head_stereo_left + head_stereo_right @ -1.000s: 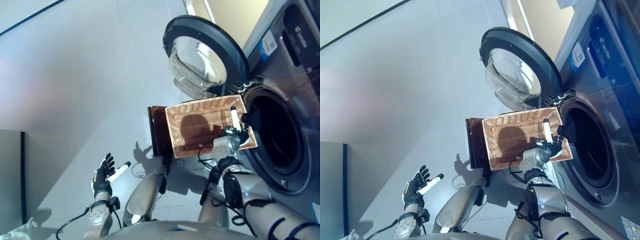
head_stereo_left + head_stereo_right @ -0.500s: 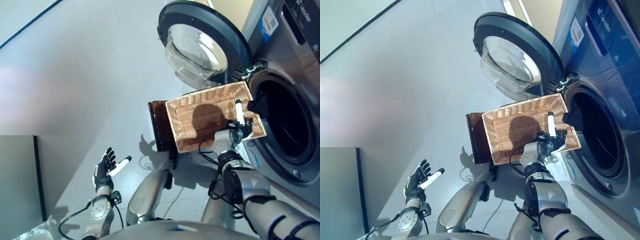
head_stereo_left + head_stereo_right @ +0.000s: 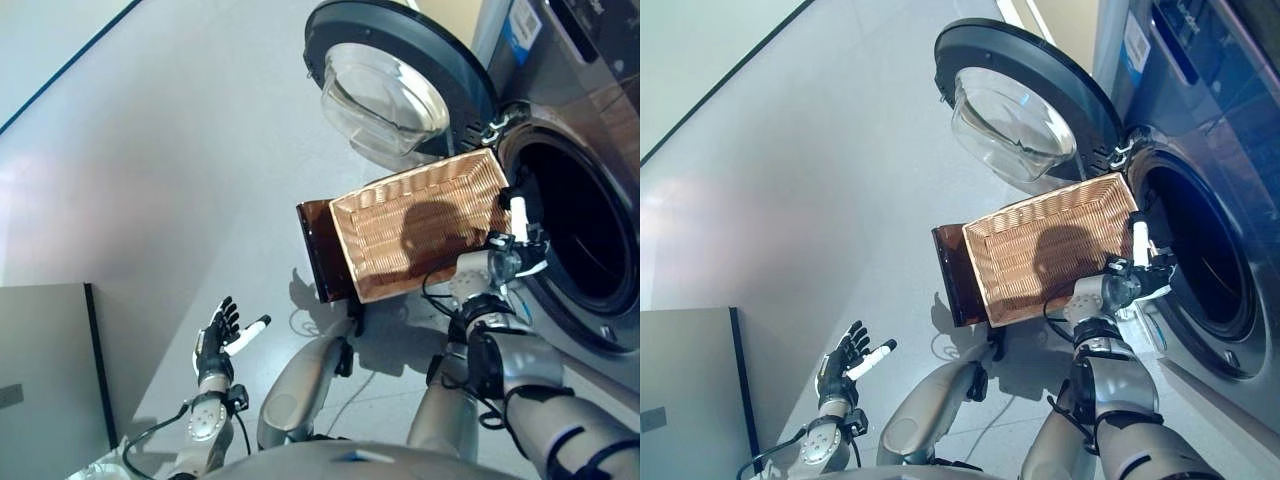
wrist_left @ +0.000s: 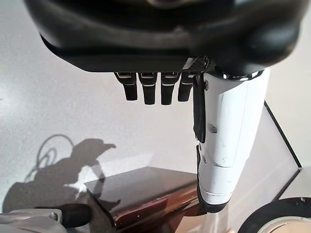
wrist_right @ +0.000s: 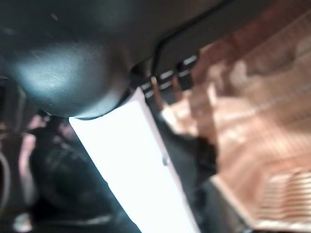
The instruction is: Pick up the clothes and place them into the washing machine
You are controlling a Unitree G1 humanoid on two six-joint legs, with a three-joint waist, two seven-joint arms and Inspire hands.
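Observation:
My right hand (image 3: 497,266) is open, with nothing pinched between the spread fingers and the white-covered thumb (image 5: 130,160). The hand is at the right edge of the wicker basket (image 3: 420,225), close to the rim of the washing machine's drum opening (image 3: 585,235). Dark cloth (image 3: 521,193) shows at that rim just above the thumb. The basket's inside looks bare. My left hand (image 3: 215,342) hangs low on the left over the floor, fingers spread, holding nothing.
The machine's round door (image 3: 400,80) stands swung open to the left of the drum, above the basket. The basket rests on a dark brown stand (image 3: 318,250). A grey cabinet (image 3: 50,380) fills the lower left corner.
The camera has shifted. My right hand has moved from over the basket's inside to its right edge, nearer the drum. The left hand has stayed open.

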